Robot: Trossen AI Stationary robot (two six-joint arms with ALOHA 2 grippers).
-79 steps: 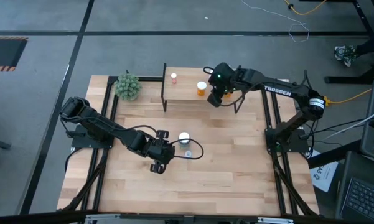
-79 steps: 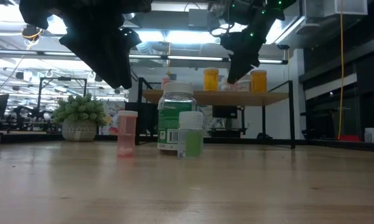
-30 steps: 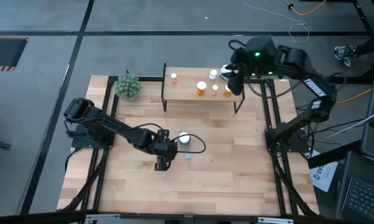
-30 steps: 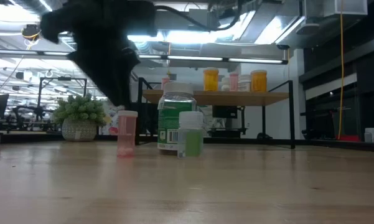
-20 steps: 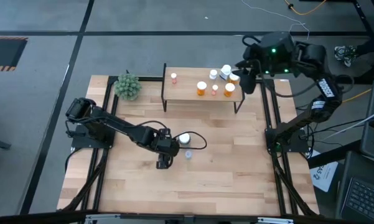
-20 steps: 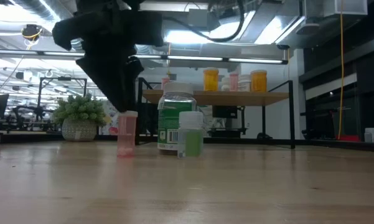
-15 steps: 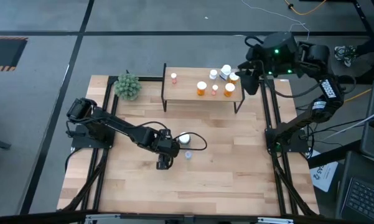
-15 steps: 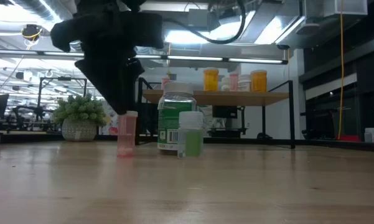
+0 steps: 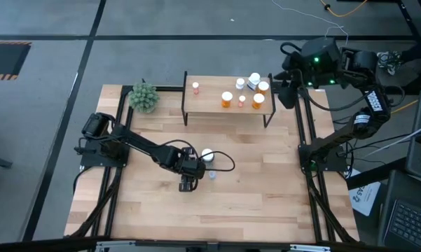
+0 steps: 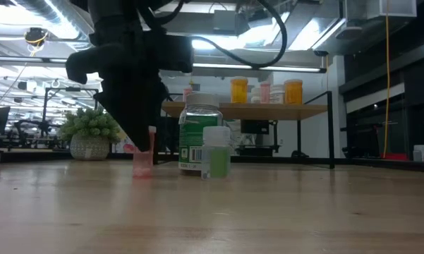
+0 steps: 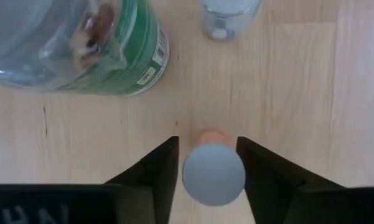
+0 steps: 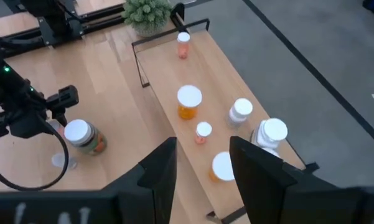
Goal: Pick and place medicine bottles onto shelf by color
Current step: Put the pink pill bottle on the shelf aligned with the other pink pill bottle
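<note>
Low view: left gripper [image 10: 137, 134] before pink bottle [image 10: 144, 164].

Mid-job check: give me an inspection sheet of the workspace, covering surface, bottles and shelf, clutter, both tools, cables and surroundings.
Surface: wooden table, bare at the near side.
Job's things: shelf holds seven bottles; large green bottle, small green bottle and pink bottle stand on the table.
Clutter: plant beside the shelf.
Tools: left tool open, straddling the pink bottle; right tool open, raised off the shelf's right end.
Cables: black cable loops by the left tool.
Surroundings: workshop with ceiling lights; a person's foot seen.
</note>
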